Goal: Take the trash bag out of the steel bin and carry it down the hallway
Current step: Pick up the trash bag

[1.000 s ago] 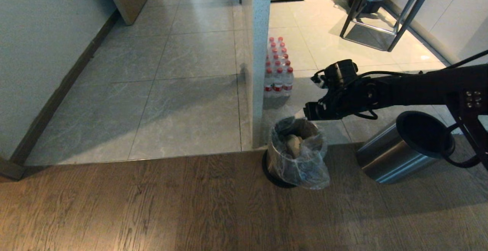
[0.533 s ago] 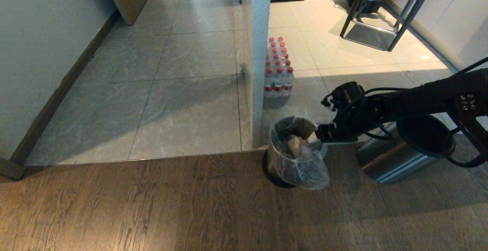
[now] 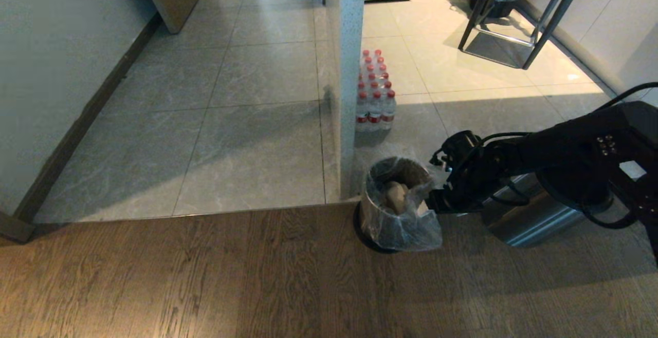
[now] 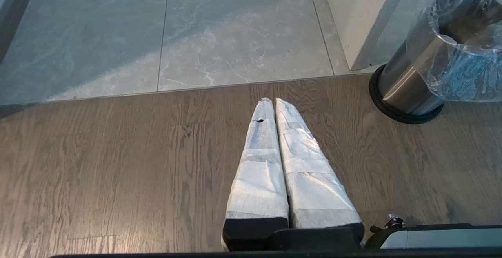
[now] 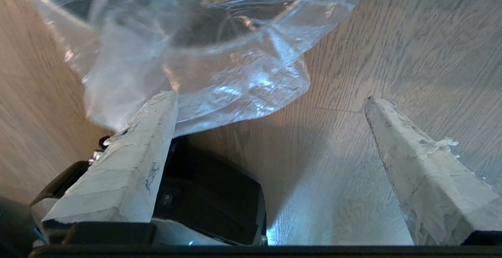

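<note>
Head view had my right gripper (image 3: 431, 200) low at the bin's (image 3: 371, 214) right side, against the bag (image 3: 411, 227) folded over its rim. Its taped fingers (image 5: 133, 160) stood wide apart, holding nothing; in the right wrist view one finger touched the crinkled plastic and the other hung over bare wood planks. The bin stood on the wood floor (image 3: 205, 276) at the edge of the grey tiles (image 3: 247, 148), just before a pillar (image 3: 349, 71), bag inside it with brownish scraps showing. My left gripper (image 4: 273, 105) hung over the planks, fingers pressed together, empty.
</note>
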Motion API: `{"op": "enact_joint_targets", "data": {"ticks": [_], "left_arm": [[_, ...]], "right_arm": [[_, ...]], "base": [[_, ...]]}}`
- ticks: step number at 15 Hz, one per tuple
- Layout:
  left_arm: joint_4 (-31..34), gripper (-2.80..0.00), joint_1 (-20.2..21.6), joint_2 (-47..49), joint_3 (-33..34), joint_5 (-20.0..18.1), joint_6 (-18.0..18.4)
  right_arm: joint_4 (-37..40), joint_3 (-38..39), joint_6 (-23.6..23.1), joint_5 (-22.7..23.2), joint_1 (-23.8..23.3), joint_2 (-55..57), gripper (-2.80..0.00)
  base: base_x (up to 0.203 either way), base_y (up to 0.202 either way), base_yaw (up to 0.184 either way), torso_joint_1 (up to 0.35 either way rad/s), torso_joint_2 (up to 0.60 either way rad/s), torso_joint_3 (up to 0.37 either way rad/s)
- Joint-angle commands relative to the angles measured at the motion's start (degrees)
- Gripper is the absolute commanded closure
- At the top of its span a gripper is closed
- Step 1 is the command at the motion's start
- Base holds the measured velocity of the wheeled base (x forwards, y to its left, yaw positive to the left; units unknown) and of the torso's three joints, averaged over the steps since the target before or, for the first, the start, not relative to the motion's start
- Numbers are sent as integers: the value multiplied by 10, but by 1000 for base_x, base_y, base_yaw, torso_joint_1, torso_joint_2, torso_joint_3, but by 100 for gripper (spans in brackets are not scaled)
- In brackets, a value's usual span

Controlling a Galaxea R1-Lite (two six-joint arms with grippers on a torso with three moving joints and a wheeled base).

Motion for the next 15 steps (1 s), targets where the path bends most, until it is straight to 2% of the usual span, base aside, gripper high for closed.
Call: {"op": "enact_joint_targets", "data": {"ticks": [1,4,7,12,15], "left_arm": [[0,0,0,0,0,0,0],[0,0,0,0,0,0,0],[0,0,0,0,0,0,0],[0,0,0,-1,0,0,0],[0,0,0,0,0,0,0]], "right_arm": [[1,-16,3,1,3,19,-280],[0,-72,14,12,16,45,-280],[0,-124,23,66,26,65,-280],[-8,-188,27,67,47,115,-280],[-67,-195,50,68,63,136,-280]], "base": [[0,0,0,0,0,0],[0,0,0,0,0,0],[0,0,0,0,0,0],[0,0,0,0,0,0],[0,0,0,0,0,0]]}}
